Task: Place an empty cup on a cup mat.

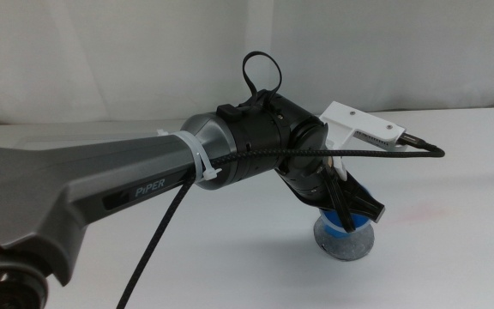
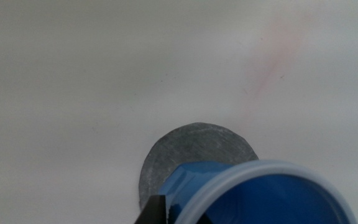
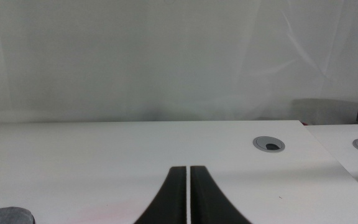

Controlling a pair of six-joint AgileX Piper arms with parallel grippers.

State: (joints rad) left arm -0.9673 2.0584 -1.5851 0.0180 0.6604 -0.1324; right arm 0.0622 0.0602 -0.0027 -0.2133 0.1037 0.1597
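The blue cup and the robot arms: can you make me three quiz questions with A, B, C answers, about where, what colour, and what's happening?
1. Where is the cup?
A. Over the cup mat
B. At the table's far edge
C. Beside a white panel

2. What colour is the cup mat?
A. Red
B. Speckled dark grey
C. Yellow

3. What is the right end effector doing?
A. Holding the cup
B. Pressing the mat
C. Holding nothing, jaws nearly together

Answers: 1 A, the middle view shows the cup above the grey disc, gripped by the left end effector. 2 B, the left wrist view shows grey speckles. 3 C, the right wrist view shows only a thin slit between the bare jaws.
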